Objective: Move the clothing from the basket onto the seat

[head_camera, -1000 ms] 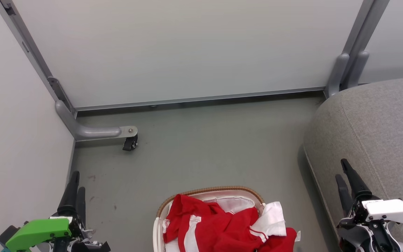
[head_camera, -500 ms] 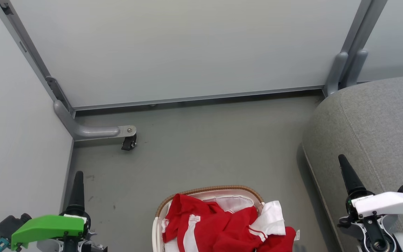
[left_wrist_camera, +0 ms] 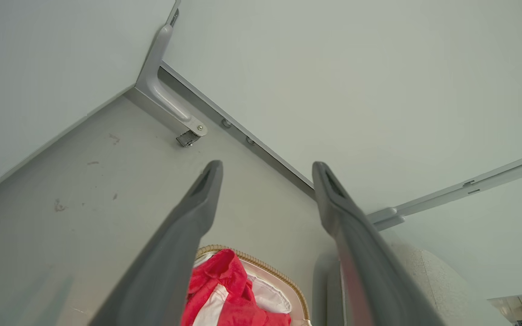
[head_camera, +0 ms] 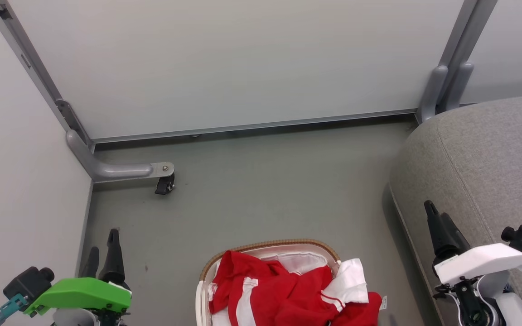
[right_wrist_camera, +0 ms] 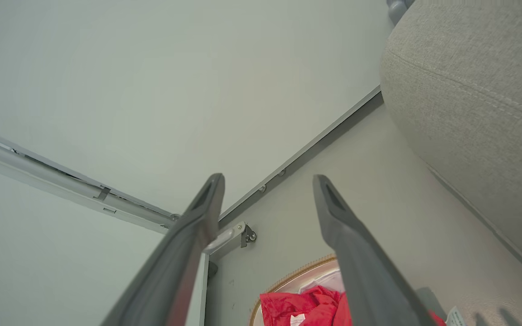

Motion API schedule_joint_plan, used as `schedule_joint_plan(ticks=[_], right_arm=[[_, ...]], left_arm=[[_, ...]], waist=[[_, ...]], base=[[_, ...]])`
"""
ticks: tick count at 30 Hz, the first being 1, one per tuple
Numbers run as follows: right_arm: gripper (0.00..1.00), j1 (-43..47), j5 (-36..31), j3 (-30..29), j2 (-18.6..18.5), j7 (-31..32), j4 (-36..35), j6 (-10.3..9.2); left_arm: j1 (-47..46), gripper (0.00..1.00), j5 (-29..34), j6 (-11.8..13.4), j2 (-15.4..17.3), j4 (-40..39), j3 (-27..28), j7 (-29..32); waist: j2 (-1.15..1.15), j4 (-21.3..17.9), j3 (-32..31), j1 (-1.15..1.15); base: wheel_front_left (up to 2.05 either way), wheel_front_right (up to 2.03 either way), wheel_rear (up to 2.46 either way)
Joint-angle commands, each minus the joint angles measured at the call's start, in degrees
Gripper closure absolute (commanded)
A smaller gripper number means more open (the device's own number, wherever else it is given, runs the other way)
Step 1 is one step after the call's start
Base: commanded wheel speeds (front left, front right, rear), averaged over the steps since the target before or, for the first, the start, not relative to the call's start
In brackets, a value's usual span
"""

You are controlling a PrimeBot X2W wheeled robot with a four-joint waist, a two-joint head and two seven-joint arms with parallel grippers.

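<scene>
Head view | clothing [head_camera: 279, 294] heaped in basket [head_camera: 270, 244] | left claw [head_camera: 104, 241] released, empty | right claw [head_camera: 437, 210] released, empty

The left end effector [left_wrist_camera: 268, 166] is seen with both dark fingers spread wide, nothing gripped between them. Red-and-white clothing [left_wrist_camera: 218, 290] is heaped in the basket [left_wrist_camera: 273, 273], which is set on the floor [left_wrist_camera: 84, 203], away from its corner. The seat [left_wrist_camera: 424, 280] is noted nearby.
</scene>
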Motion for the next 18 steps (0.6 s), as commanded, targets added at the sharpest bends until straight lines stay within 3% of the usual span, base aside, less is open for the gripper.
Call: schedule_joint_plan(ticks=[1,18], right_arm=[[0.0,-1.7,-2.3,0.3,-0.8,-0.8,-0.4,0.01],[0.0,-1.9,-15.5,2.3,-1.5,-3.9,1.3,0.02]], left_arm=[[-1.8,0.0,2.4,0.4,0.9,-0.4,-0.4,-0.7],[-1.4,0.0,14.6,2.9,2.3,-0.3,-3.6,-3.8]], waist=[[0.0,0.0,0.0,0.0],[0.0,-0.5,0.2,0.0]], base=[[0.0,0.0,0.0],[0.0,0.0,0.0]])
